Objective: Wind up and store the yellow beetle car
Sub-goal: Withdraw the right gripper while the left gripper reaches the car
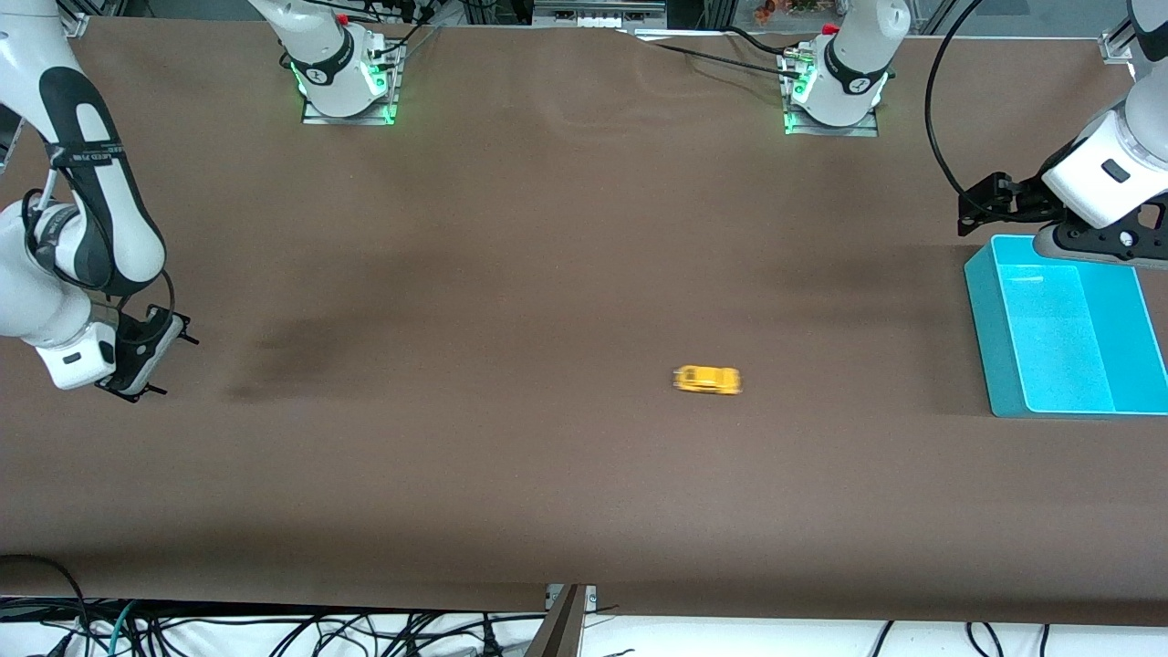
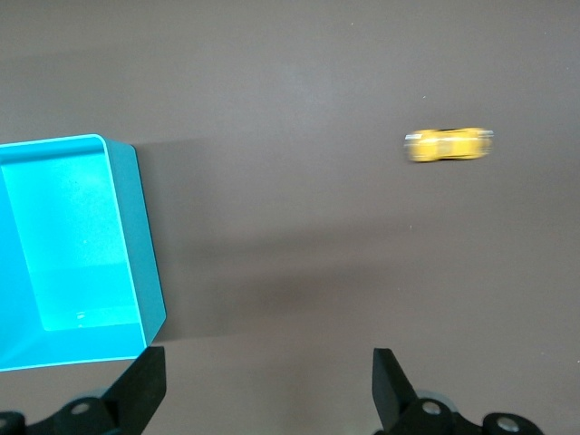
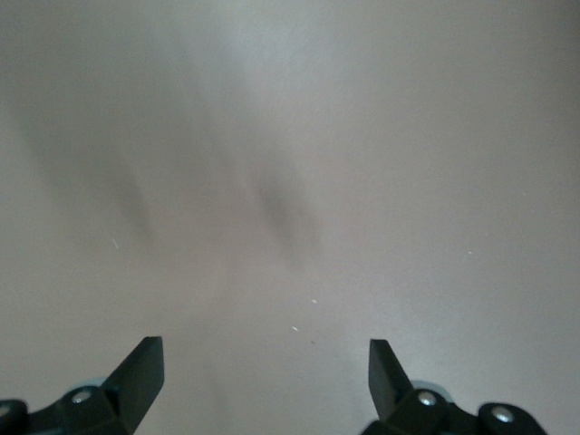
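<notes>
Hanging at the left edge of the front view, about midway down, the right gripper point(image 1: 146, 360) is above bare brown table point(image 1: 456, 274), its fingers point(image 3: 136, 367) spread wide and holding nothing. Right of centre in that view, a little below the middle, the yellow beetle car point(image 1: 707, 380) sits on the tabletop with its outline smeared; it touches nothing. At the right edge, the teal bin point(image 1: 990, 356) stands on the table, well apart from the car. In the upper right the left gripper point(image 1: 981, 212) hangs over the bin's upper rim, fingers point(image 2: 394, 381) wide apart and empty; its wrist view shows bin point(image 2: 145, 263) and car point(image 2: 450, 145).
</notes>
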